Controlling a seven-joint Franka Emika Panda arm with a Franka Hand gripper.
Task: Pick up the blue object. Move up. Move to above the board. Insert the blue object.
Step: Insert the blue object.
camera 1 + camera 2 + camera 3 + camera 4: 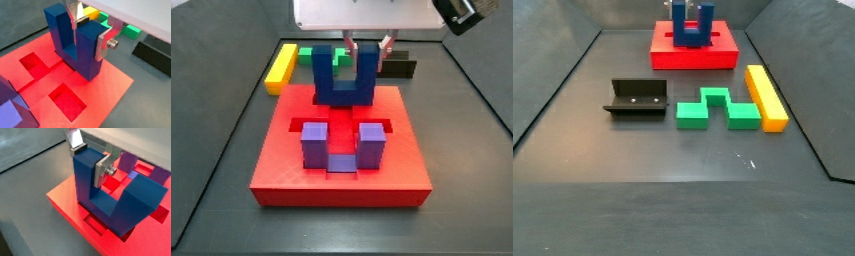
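Hand (90, 31) over the far part of the board (278, 170), clenched on one prong of the blue object (345, 78); silver fingers (105, 42) flank that prong in both wrist views, the other prong free. Blue object upright, prongs up, short base down, sitting low on the board's top. From a wrist view (110, 198) the base looks to be at or just into a recess, but how deep cannot be told. The relation that matters: the block hangs straight below the hand, its prongs vertical, its base running across the board's short way, so the remaining travel reads as down with a slight sideways correction. Open recesses (67, 102) show in the red top beside it. Purple U-shaped block (342, 142) already seated in the near half of the board, well clear of the blue one. Off the board on the surface: green block (716, 109), yellow bar (764, 96), and the fixture (637, 99), all apart from the work. Judgement: insertion stage, near its end; risk is the base catching a recess edge if slightly twisted.
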